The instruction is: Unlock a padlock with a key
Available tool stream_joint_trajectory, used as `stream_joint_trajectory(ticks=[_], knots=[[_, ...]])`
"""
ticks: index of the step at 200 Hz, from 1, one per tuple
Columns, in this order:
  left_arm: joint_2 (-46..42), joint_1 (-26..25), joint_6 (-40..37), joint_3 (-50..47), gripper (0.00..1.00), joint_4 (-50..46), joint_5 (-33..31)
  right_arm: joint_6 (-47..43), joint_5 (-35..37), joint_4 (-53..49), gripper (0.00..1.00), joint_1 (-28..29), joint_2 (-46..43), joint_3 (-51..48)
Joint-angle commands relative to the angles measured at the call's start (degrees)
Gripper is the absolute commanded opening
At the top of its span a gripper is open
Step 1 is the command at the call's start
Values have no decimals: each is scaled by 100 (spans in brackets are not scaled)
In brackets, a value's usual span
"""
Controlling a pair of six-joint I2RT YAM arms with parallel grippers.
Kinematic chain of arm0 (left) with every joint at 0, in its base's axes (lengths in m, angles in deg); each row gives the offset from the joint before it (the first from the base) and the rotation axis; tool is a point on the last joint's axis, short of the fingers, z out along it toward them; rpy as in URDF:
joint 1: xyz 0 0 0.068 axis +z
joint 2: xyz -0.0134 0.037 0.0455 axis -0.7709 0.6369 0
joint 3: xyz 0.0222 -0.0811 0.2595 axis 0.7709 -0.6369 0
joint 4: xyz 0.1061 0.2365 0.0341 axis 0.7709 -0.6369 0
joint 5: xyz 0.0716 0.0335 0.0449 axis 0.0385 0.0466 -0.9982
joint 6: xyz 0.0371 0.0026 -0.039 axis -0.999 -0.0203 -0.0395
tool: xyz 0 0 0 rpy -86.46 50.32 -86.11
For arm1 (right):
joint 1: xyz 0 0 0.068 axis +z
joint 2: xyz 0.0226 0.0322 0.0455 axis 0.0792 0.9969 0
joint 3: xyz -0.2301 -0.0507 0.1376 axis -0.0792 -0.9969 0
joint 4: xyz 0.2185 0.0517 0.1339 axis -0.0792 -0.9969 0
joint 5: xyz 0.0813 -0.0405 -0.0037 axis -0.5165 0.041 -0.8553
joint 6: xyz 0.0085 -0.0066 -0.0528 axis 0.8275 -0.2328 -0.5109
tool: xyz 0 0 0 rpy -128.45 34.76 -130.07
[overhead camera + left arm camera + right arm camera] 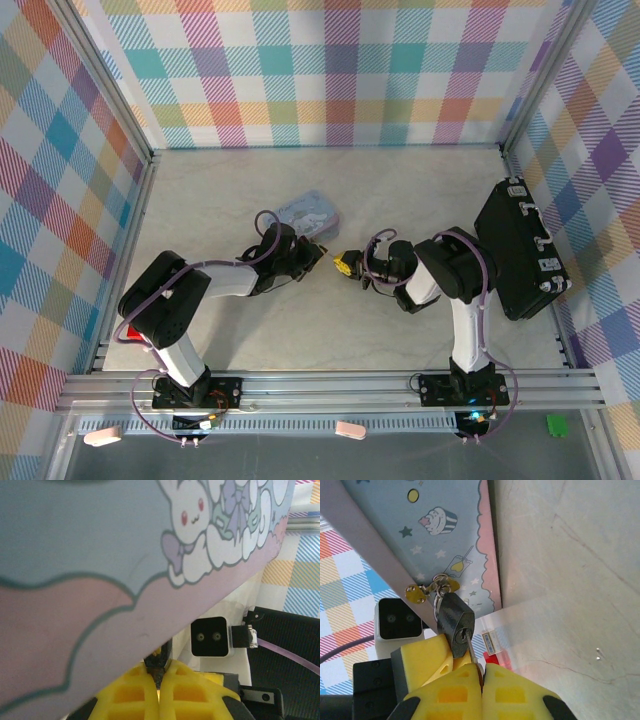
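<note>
The pastel tin box [308, 212] lies mid-table, and both grippers meet at its near right corner. In the right wrist view the small dark padlock [454, 617] is in front of the tin. The slim key [469, 644] sits in its keyhole. My right gripper [483, 669] is shut on the key's head. My left gripper [159, 672] is shut on the padlock [158, 662], right under the tin's printed side [100, 555]. From above, the left gripper [318, 255] and right gripper [345, 264] face each other, almost touching.
A black case [520, 250] lies along the right side of the table by the plaid wall. Plaid walls and an aluminium frame close in the work area. Open marble tabletop [220, 190] stretches behind and left of the tin.
</note>
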Motion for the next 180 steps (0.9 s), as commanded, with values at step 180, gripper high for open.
stream_joint_trajectory(ticks=[180], knots=[[-153, -8, 249, -68, 1, 559, 341, 237, -143, 149, 0, 71, -101, 305]])
